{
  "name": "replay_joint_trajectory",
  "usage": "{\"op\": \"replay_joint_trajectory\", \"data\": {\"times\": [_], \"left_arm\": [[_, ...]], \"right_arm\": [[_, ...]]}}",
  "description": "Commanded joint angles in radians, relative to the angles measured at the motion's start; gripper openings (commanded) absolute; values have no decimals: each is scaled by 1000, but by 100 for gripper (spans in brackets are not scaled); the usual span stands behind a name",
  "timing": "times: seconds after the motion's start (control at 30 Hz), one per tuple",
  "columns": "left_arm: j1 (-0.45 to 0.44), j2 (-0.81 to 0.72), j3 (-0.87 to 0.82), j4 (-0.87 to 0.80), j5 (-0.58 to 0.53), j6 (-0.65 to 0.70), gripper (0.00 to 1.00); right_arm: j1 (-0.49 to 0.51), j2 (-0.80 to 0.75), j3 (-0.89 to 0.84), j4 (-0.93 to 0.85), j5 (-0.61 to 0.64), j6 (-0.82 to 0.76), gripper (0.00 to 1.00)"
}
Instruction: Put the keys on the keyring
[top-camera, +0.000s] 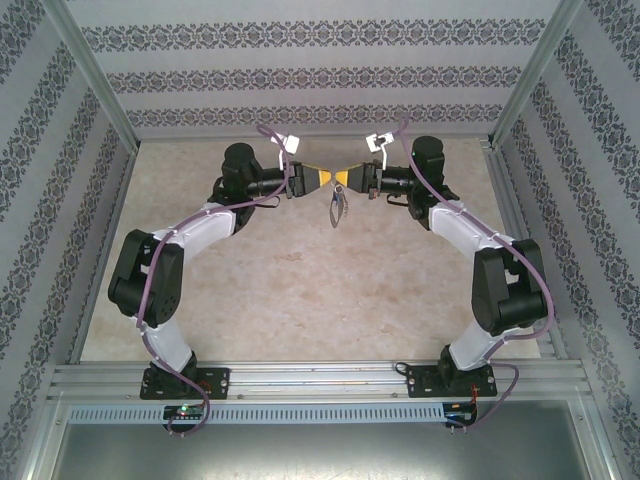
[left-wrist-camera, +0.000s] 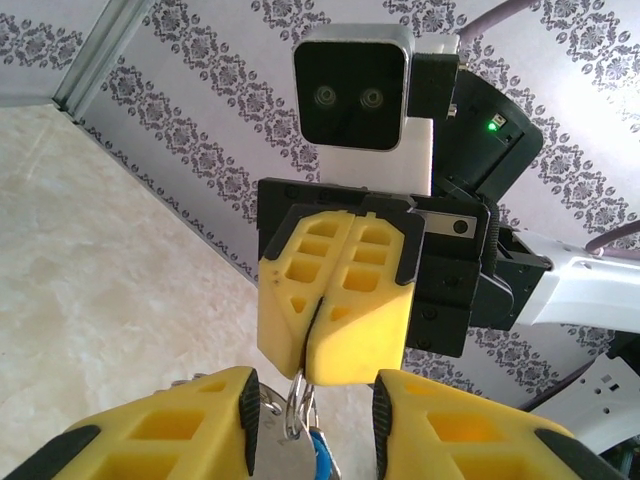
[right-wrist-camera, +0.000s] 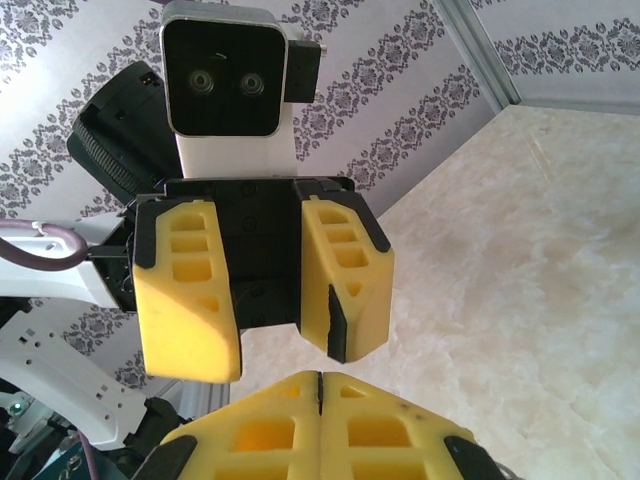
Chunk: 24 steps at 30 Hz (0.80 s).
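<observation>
- The right gripper (left-wrist-camera: 312, 360) has its yellow fingers (right-wrist-camera: 250, 435) pressed together. At their tip they pinch the top of the keyring (left-wrist-camera: 297, 400), a grey metal loop.
- The keyring hangs down from the tip of the right gripper, above the beige marbled surface (top-camera: 300, 310).
- The keys (left-wrist-camera: 318, 452) hang just under the right gripper, low on the loop. A bright-blue plastic tag can be seen, with a silver metal piece just beside it. Whether they are threaded on the loop or only lie against it, I cannot tell.
- The left gripper (right-wrist-camera: 264, 350) faces the right gripper tip to tip, and its fingers (left-wrist-camera: 160, 440) are spread apart.
- The loop and the blue tag are in the gap between these spread fingers, just below the right gripper. One finger is clearly apart from the metal. The other is very near to it, and I cannot judge if there is contact.
- In the top view both arms reach over the far part of the surface. The small hanging bundle is directly under the right gripper, and its details are too small to read there.
</observation>
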Motion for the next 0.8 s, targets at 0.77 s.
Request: {"op": "replay_joint_trajectory", "data": {"times": [0.77], "left_arm": [[-36,38,43,33,50,-2,20]], "right_arm": [[17,11,37,28,-15,-23,0]]}}
